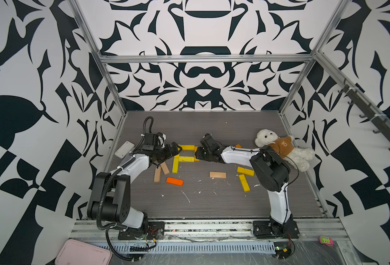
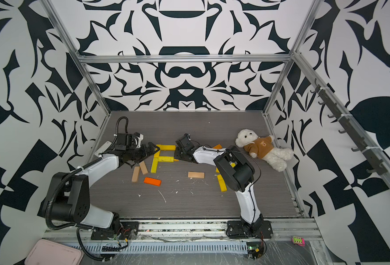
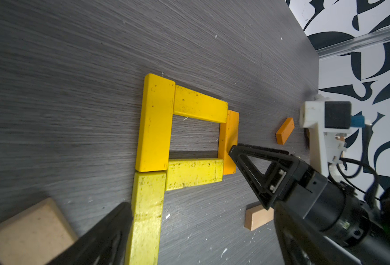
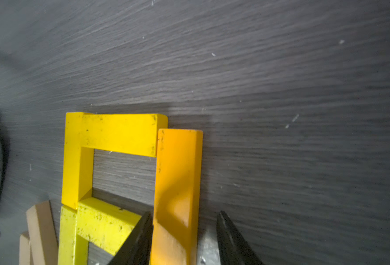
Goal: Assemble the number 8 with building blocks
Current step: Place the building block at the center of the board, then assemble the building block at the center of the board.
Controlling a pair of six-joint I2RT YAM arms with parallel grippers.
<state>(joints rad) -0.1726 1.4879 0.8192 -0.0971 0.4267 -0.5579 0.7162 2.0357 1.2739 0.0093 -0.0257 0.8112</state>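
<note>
Right pincer [image 4: 185,213] straddles the orange block [image 4: 178,174]'s end, jaws loosely parted.

A robotics lab cell: silver aluminium frame bars [image 1: 205,58] carry black-and-white patterned wall panels [image 1: 29,91] round a grey wood-grain counter [image 1: 212,128], with two white-and-black robot arms [image 1: 278,202] bolted to a metal rail [image 1: 212,226] at lower centre.

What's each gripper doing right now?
Left gripper: open, holding nothing.
Right gripper: open, astride the orange block, one side clear of it.
</note>
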